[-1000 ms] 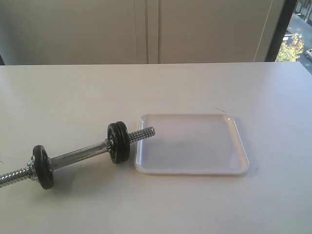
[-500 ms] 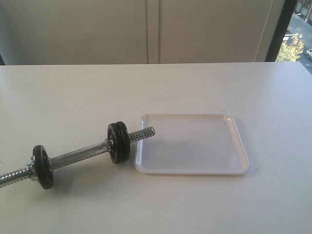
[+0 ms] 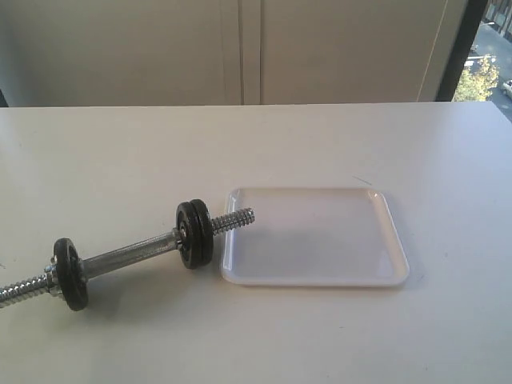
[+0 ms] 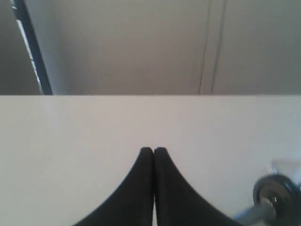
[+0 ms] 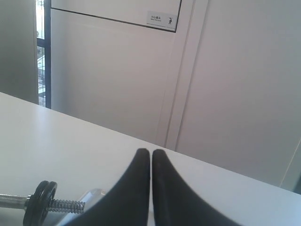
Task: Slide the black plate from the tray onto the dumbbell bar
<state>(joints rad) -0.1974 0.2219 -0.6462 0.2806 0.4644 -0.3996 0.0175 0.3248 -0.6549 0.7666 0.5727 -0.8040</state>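
Observation:
The white tray lies right of centre on the table with nothing in it. The dumbbell bar lies slanted to its left, its threaded end resting over the tray's rim. Two black plates sit upright side by side on the bar beside the tray, and a third black disc sits near the bar's other end. Neither gripper shows in the exterior view. My left gripper is shut and empty above the table, with the plates off to one side. My right gripper is shut and empty, the plates beside it.
The white table runs back to a pale panelled wall. A window strip shows at the far right. A corner of the tray appears beside the right fingers.

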